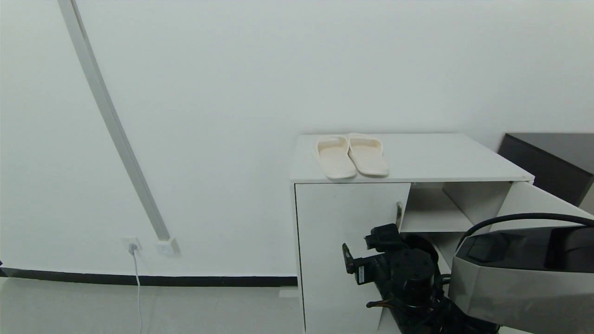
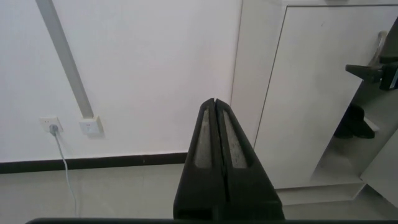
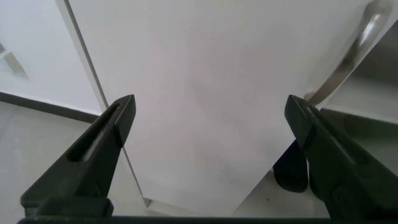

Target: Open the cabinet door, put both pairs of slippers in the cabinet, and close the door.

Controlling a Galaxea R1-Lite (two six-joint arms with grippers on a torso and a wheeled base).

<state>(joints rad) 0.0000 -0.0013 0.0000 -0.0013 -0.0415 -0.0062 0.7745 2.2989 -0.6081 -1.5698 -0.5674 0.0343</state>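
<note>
**Q:** Operator, where do your slippers lie?

**A:** The cream slippers [image 1: 351, 155] lie side by side on the cabinet top [image 1: 441, 157], near its left front edge, toes toward the wall. Your left wrist view also shows a dark object [image 2: 357, 121] low inside the cabinet. You cannot tell whether it is the second pair.

**Q:** How do the doors stand?

**A:** The left door [image 1: 343, 250] is shut, with its metal handle [image 1: 399, 211] at the inner edge. The right door [image 1: 543, 199] is swung out to the right, exposing a shelf [image 1: 431, 213].

**Q:** And your grippers?

**A:** On the right gripper [image 3: 210, 102] the fingers are spread wide with nothing held. It sits in front of the left door, just beside the handle and apart from it. On the left gripper [image 2: 214, 109] the fingers are pressed together with nothing between them. It faces the wall to the left of the cabinet.

**Q:** What surrounds the cabinet?

**A:** There is a wall socket [image 1: 131, 243] with a cable plugged in and a slanting conduit [image 1: 111, 120] on the wall. A dark piece of furniture [image 1: 552, 162] stands to the cabinet's right.
</note>
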